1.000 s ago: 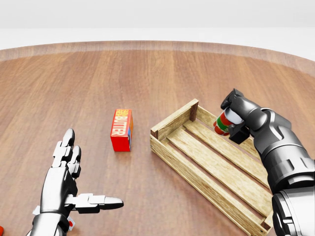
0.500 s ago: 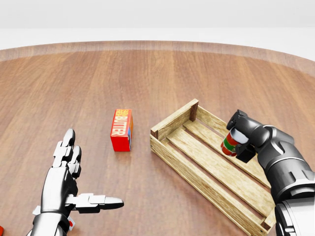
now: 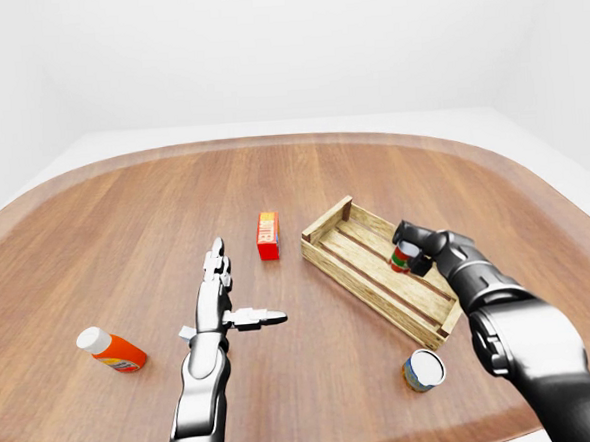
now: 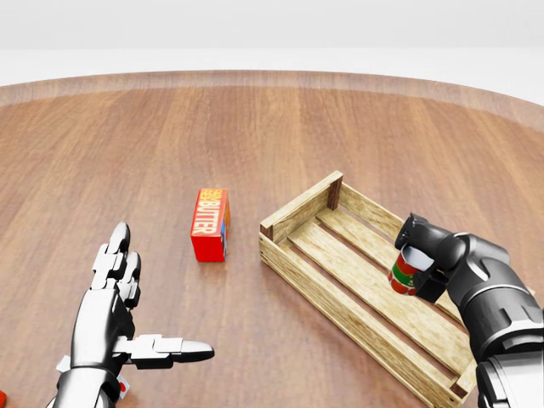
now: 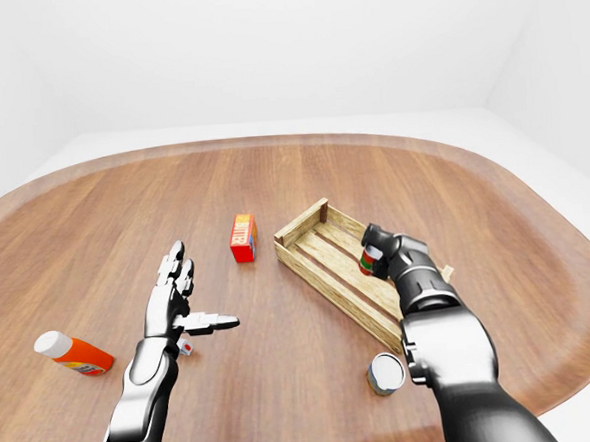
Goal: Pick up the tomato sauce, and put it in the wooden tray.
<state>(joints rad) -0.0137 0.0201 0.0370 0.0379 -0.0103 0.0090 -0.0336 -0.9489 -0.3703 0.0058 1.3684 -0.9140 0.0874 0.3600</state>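
Observation:
The tomato sauce can (image 4: 404, 273), red and green with a white top, is held in my right hand (image 4: 421, 263), whose fingers are shut round it. It hangs low inside the wooden tray (image 4: 321, 265), over the slats near the tray's right side; whether it touches the slats I cannot tell. The tray is a slatted crate lying at an angle, right of centre in the head view. My left hand (image 4: 127, 314) hovers open at the lower left, fingers spread and thumb pointing right, far from the tray.
A red butter box (image 4: 211, 223) stands just left of the tray. An orange bottle with a white cap (image 3: 111, 349) lies at the far left of the table. A tin can (image 3: 423, 369) stands upright below the tray.
My right hand has come down and slightly right with the can, from above the tray's far wall to low inside the tray. The left hand has not moved.

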